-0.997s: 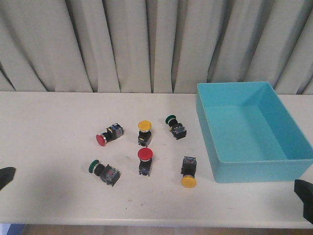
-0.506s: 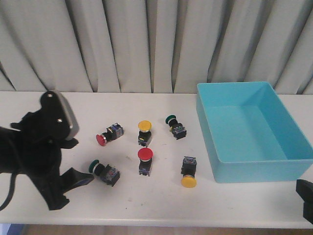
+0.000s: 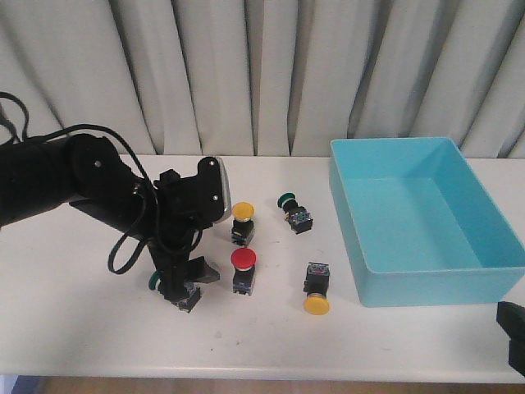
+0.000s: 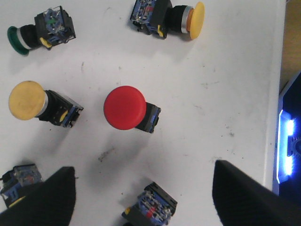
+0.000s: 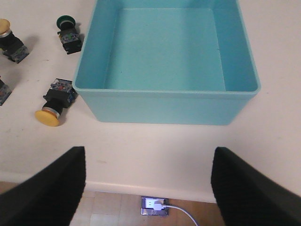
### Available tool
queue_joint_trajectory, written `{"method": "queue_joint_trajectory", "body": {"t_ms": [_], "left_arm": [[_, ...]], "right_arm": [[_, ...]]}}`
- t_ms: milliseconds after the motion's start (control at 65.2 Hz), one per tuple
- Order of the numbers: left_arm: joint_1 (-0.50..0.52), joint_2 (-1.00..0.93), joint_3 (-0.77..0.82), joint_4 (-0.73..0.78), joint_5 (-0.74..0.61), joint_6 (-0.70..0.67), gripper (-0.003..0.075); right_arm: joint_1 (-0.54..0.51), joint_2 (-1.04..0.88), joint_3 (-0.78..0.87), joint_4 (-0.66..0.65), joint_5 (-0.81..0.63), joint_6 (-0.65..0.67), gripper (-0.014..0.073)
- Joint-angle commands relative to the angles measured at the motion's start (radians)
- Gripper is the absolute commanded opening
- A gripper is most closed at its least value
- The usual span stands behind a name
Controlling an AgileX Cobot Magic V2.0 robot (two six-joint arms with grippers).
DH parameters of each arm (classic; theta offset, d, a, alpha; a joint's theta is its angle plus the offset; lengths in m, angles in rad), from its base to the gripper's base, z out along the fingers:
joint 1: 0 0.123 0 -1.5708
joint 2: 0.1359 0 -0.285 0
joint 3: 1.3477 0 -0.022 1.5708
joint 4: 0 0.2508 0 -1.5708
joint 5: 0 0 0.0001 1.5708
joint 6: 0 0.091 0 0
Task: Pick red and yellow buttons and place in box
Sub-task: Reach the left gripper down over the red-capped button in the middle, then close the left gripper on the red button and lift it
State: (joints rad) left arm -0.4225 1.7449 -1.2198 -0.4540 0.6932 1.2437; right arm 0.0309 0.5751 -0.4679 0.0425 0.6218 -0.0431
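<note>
A red button (image 3: 244, 261) (image 4: 124, 107) stands cap-up mid-table. One yellow button (image 3: 242, 212) (image 4: 27, 100) lies behind it, another yellow button (image 3: 316, 304) (image 4: 196, 19) (image 5: 48, 117) lies near the box (image 3: 443, 283) (image 5: 164, 106), which holds nothing. My left gripper (image 3: 187, 283) (image 4: 143, 181) hangs open just left of the red button, its fingers high above a black switch body (image 4: 151, 207) without touching it. My right gripper (image 5: 148, 181) is open at the front table edge before the box, with only a dark part of it (image 3: 513, 328) showing in the front view.
Green-capped buttons lie at the back (image 3: 287, 199) (image 4: 19, 40) (image 5: 66, 21) and under my left arm (image 3: 154, 283). Another switch body (image 4: 19, 176) shows at the wrist view's edge, cap unseen. The left arm and its cable (image 3: 123, 246) cover the table's left middle. Curtains hang behind.
My left arm has swung in from the left front corner and now hangs over the buttons, hiding the left red one. The right gripper and the buttons have stayed put.
</note>
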Motion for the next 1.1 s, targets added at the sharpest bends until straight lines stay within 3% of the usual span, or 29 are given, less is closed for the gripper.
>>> {"method": "queue_joint_trajectory", "body": {"t_ms": [0, 568, 1089], "left_arm": [[-0.006, 0.003, -0.071, -0.03, 0.003, 0.028, 0.0577], [-0.009, 0.243, -0.352, -0.033, 0.212, 0.124, 0.0577], [-0.075, 0.395, -0.48, 0.025, 0.222, 0.14, 0.0575]], "right_arm": [[-0.006, 0.008, -0.03, -0.008, -0.057, -0.012, 0.0528], [-0.006, 0.008, -0.03, -0.008, -0.057, -0.012, 0.0528], [-0.006, 0.008, -0.03, -0.008, -0.054, -0.012, 0.0527]]}}
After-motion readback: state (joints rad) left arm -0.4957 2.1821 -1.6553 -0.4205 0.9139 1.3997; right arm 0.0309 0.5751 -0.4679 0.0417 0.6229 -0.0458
